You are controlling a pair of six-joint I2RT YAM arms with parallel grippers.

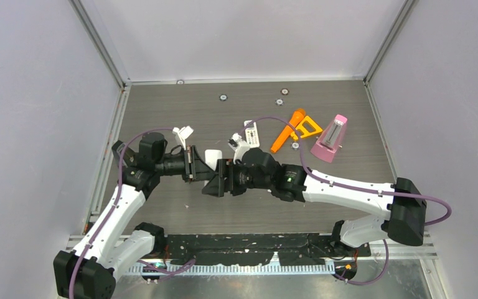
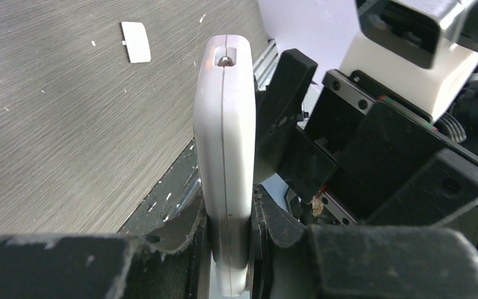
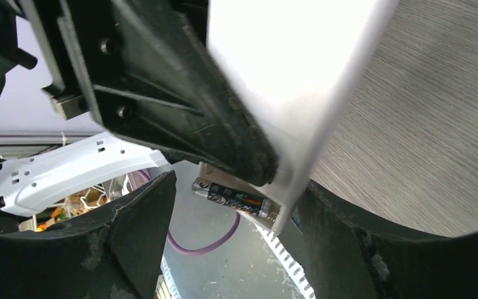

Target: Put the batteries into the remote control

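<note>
You have one of the batteries (image 3: 231, 195) in view: a dark cell with a silvery end at the lower end of the remote control (image 2: 224, 162), apparently in its open bay. Its seating is half hidden, and you cannot tell whether more cells lie behind it. Your left pincer (image 2: 227, 221) is clamped on the remote, holding it edge-on above the worktop (image 2: 68, 124). Your right pincer (image 3: 236, 190) stands spread around the remote's end, gripping nothing. A small white cover (image 2: 136, 42) lies flat on the worktop.

Two remotes (image 2: 224, 156), one dark battery (image 3: 236, 197), one orange tool (image 1: 295, 129), one pink object (image 1: 330, 140).
</note>
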